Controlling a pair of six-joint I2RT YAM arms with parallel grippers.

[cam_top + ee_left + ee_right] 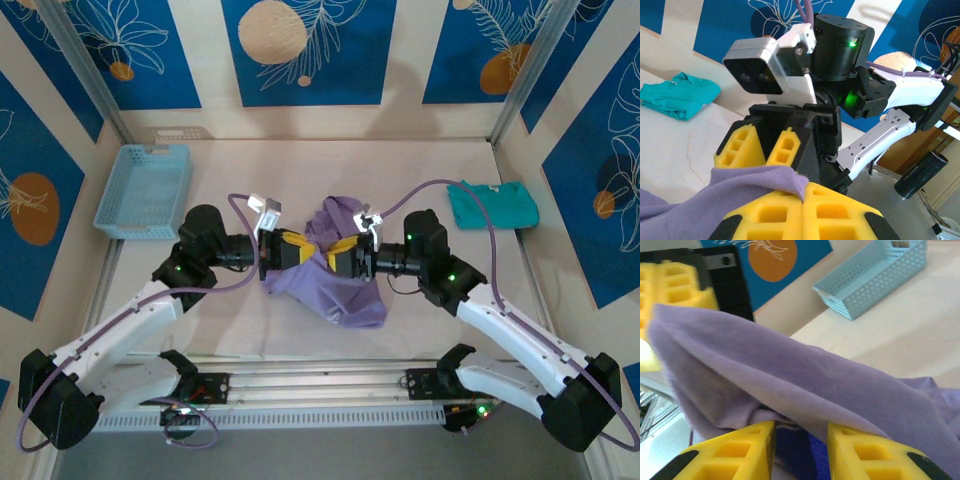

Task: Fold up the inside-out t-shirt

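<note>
We see the lavender t-shirt [345, 292] bunched at the middle of the table [230, 325], with bare tabletop on every side of it. The near edge lies close in front of the heap, and the far wall is well apart.

The light blue basket [112, 195] sits at the far left and a folded teal shirt [492, 205] at the far right, both well clear of the cloth. The two arms meet head-on over the heap and crowd each other there.

The left gripper [802, 192] is closed, pinching a fold of the t-shirt. The right gripper [800, 432] stands partly parted, with cloth draped over its tips.

The heap runs from the far centre to the near right. We cannot tell collar from hem.
</note>
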